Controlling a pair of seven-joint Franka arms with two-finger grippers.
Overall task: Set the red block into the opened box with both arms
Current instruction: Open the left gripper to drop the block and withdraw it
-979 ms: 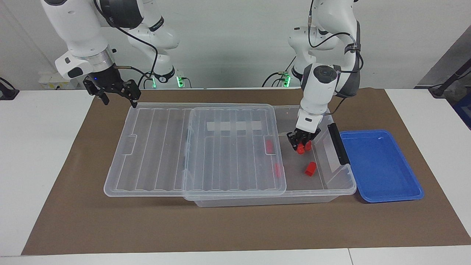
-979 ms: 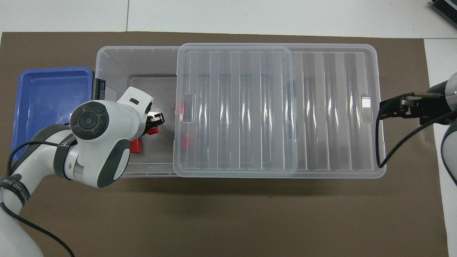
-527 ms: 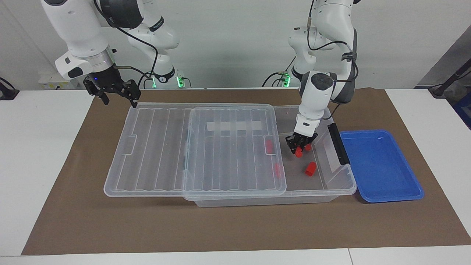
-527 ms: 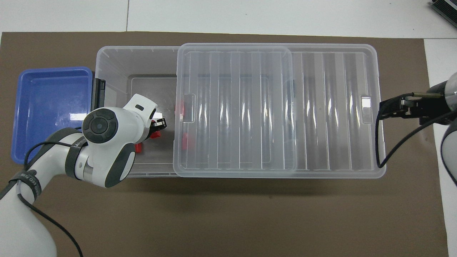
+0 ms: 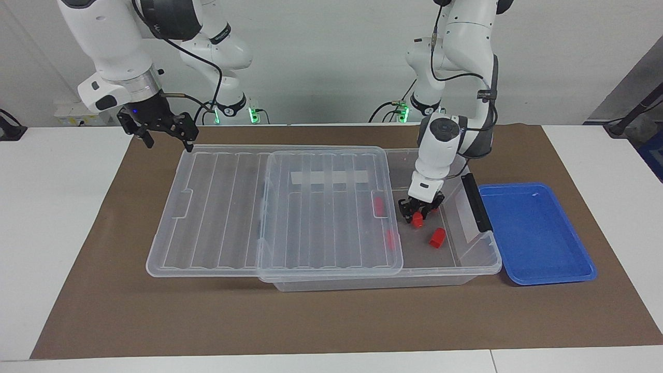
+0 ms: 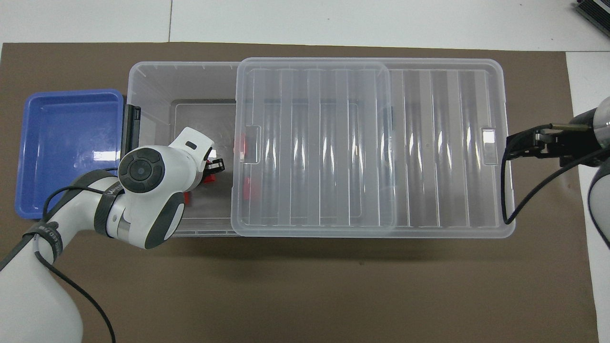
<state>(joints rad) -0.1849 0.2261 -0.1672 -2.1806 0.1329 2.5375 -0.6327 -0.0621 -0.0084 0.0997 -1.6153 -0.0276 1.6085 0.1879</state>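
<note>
- my left gripper (image 5: 418, 213) is down inside the open end of the box (image 5: 469, 259); red block (image 5: 417, 220) right at its tips, can't tell if it's gripped or let go
- second red block (image 5: 437, 237) just beside it on the floor
- my right gripper (image 5: 164, 133) waits spread open, over the slid-off lid's (image 5: 222, 207) outer end

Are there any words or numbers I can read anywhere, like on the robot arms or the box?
No text here can be read.
Left arm: white lettering on its black band, too small to read.
Right arm: lettering on its band, too small to read.
Box, blue tray: no writing visible.
</note>
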